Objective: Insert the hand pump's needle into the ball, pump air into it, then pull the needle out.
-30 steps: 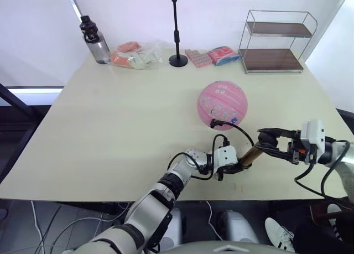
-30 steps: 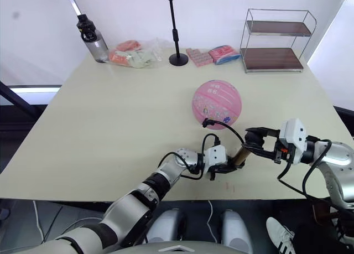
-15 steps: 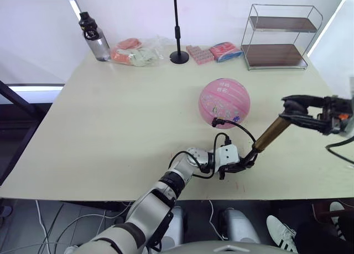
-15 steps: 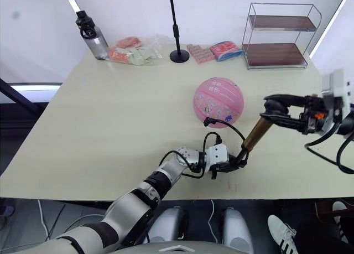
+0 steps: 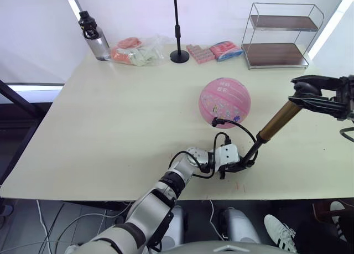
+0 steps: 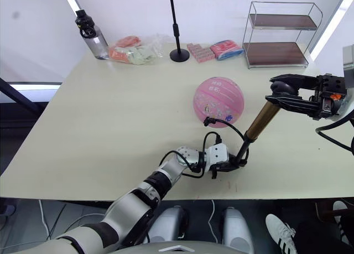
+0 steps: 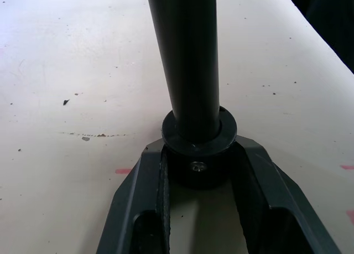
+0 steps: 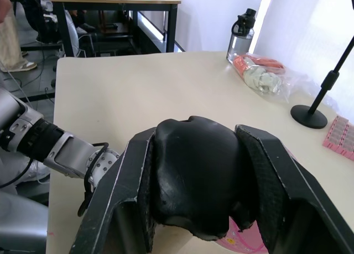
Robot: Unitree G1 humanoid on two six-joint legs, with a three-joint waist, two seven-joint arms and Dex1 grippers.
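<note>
The hand pump (image 5: 272, 126) is held slanted at lower right above the desk (image 5: 110, 115). Its black base is clamped by the left pincer (image 5: 241, 164), its handle (image 8: 191, 174) by the right pincer (image 5: 303, 92). The hose (image 5: 235, 127) is run to the pink ball (image 5: 224, 103) at centre.

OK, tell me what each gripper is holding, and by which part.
Both hold the hand pump: left gripper clamps its black base end on the table; right gripper grips its black handle.
</note>
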